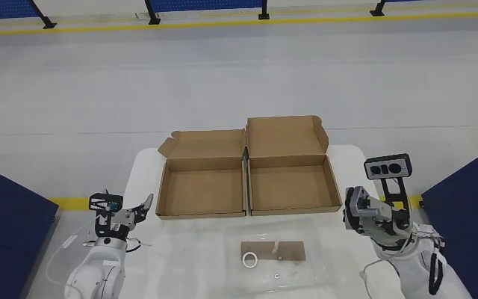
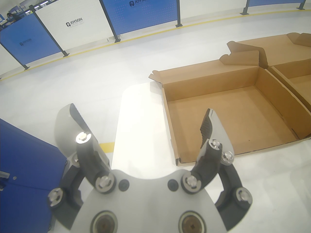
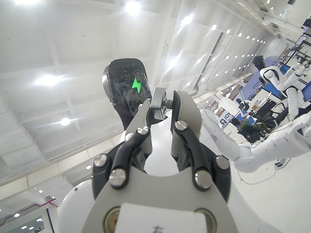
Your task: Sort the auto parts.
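My right gripper [image 3: 161,104] points up, away from the table, and is shut on a small silver metal part [image 3: 158,96] with round holes in its face. In the top view that gripper [image 1: 357,212] is at the table's right edge, beside the right cardboard box [image 1: 293,187]. My left gripper [image 2: 141,112] is open with nothing between its fingers. It hangs over the table's left side [image 1: 131,209], just short of the left cardboard box [image 2: 230,112]. Both boxes stand open, with bare floors.
A clear plastic bag [image 1: 287,270] lies near the table's front edge, with a brown strip [image 1: 284,250] and a white ring [image 1: 250,260] on it. Raised box lids [image 1: 205,142] stand at the back. A blue cabinet [image 2: 21,161] sits left of the table.
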Controlling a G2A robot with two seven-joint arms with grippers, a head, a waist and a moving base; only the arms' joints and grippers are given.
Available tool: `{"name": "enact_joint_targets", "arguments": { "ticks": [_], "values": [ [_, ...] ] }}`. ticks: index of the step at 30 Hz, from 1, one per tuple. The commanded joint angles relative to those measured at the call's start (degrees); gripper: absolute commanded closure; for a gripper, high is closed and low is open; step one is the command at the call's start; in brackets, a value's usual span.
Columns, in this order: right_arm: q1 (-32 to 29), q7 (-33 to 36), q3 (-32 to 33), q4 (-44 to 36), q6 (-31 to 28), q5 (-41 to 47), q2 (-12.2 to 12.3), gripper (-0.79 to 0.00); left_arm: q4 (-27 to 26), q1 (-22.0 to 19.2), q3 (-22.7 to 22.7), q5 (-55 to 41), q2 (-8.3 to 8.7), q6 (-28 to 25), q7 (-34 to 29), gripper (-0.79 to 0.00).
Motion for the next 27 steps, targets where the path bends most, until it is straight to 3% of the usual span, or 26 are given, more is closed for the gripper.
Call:
{"name": "enact_joint_targets", "arguments": {
  "ticks": [1,4,14,27],
  "values": [
    [0.00,0.00,0.00,0.00,0.00,0.00,0.00,0.000,0.00,0.00,0.00,0.00,0.00,0.00,0.00,-0.785],
    [0.07,-0.26,0.06,-0.08,0.11,-0.29,-0.01,0.000,0.00,0.00,0.00,0.00,0.00,0.00,0.00,-0.785],
    [-3.89,-6.06,8.64,-0.05,3.66,-28.45,0.74,0.000,0.00,0.00,0.00,0.00,0.00,0.00,0.00,-0.785],
    [-9.12,-8.92,12.54,2.73,2.12,-44.24,0.78,0.000,0.00,0.00,0.00,0.00,0.00,0.00,0.00,-0.785]
  ]
}}
